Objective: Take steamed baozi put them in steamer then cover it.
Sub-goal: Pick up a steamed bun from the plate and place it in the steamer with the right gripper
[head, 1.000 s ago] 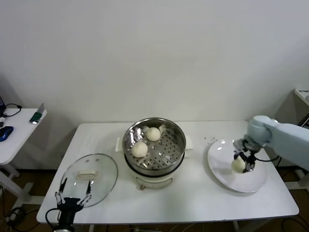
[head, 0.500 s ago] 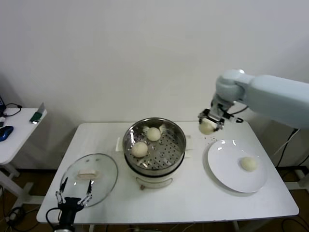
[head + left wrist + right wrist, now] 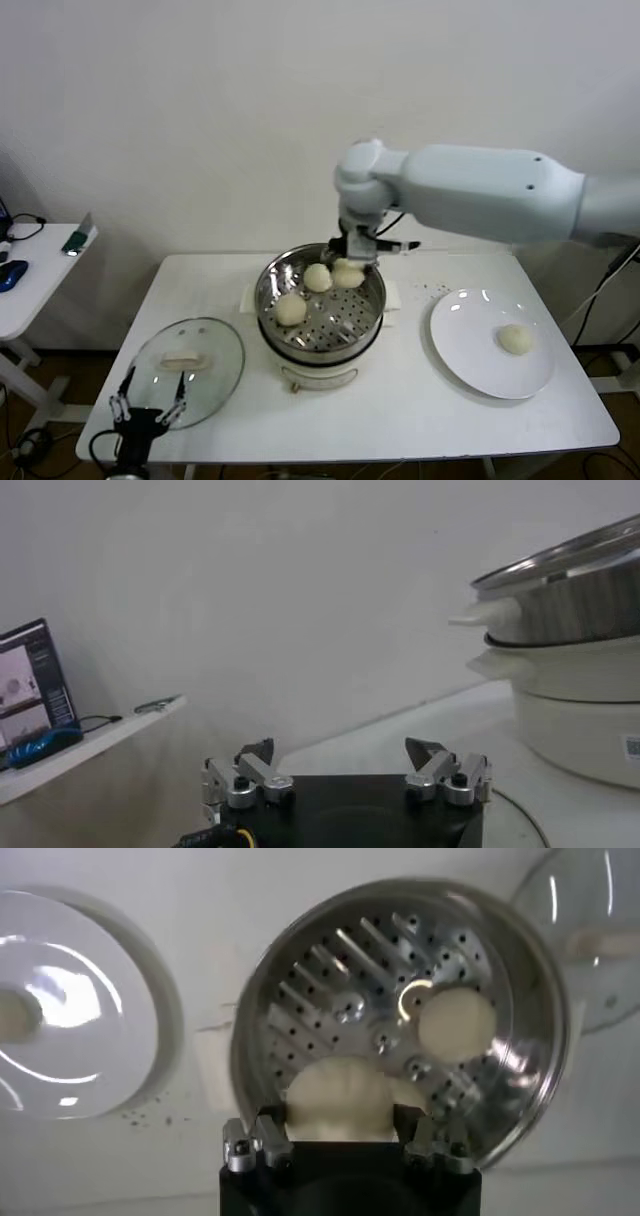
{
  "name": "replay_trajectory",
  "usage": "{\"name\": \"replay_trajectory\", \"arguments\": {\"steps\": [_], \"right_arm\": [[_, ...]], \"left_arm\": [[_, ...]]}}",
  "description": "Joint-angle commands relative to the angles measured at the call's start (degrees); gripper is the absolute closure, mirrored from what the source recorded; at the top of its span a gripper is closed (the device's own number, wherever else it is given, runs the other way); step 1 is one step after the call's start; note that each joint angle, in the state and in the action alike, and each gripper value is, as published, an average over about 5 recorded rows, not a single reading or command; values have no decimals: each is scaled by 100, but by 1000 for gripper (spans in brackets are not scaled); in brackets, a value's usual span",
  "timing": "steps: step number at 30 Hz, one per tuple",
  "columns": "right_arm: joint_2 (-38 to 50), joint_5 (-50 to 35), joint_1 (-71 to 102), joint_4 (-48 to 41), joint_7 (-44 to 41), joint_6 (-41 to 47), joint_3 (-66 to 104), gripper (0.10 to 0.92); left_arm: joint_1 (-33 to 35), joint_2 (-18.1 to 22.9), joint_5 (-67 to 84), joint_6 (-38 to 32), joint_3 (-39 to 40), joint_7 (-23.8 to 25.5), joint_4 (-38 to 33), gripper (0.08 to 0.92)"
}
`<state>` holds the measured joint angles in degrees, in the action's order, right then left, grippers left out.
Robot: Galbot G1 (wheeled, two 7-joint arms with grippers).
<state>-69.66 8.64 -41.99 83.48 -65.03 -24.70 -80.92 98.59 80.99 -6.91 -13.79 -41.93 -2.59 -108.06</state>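
The steamer (image 3: 345, 325) stands mid-table on its white pot base. Two baozi (image 3: 317, 277) (image 3: 290, 309) lie on its perforated bottom. My right gripper (image 3: 350, 262) hangs low over the back of the basket, shut on a third baozi (image 3: 349, 273). The right wrist view shows that baozi (image 3: 340, 1103) wedged between the fingers of the right gripper (image 3: 340, 1126), above the steamer (image 3: 330, 958). Another baozi (image 3: 516, 339) rests on the white plate (image 3: 470, 335). The glass cover (image 3: 185, 362) lies flat at the front left. My left gripper (image 3: 150, 412) waits open above the table's front-left edge.
The pot base's handles stick out to both sides. A side desk (image 3: 30, 280) with small items stands off to the left. The left wrist view shows the left gripper (image 3: 345, 765) low beside the pot base (image 3: 580, 730).
My right gripper lifted a baozi off the plate and carried it left, over the table, to above the steamer. One baozi stays on the plate. The left arm has not moved.
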Motion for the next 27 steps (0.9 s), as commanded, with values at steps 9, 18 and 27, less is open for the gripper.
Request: {"name": "replay_trajectory", "arguments": {"steps": [9, 18, 27], "right_arm": [[-711, 206, 780, 15, 3, -170, -178, 330], [-691, 203, 822, -52, 10, -164, -243, 327], [-638, 573, 812, -107, 85, -285, -149, 211]], "left_arm": [[-35, -65, 78, 2, 0, 14, 83, 177], [-53, -86, 84, -11, 1, 14, 154, 177], [-37, -73, -1, -3, 0, -5, 135, 177]]}}
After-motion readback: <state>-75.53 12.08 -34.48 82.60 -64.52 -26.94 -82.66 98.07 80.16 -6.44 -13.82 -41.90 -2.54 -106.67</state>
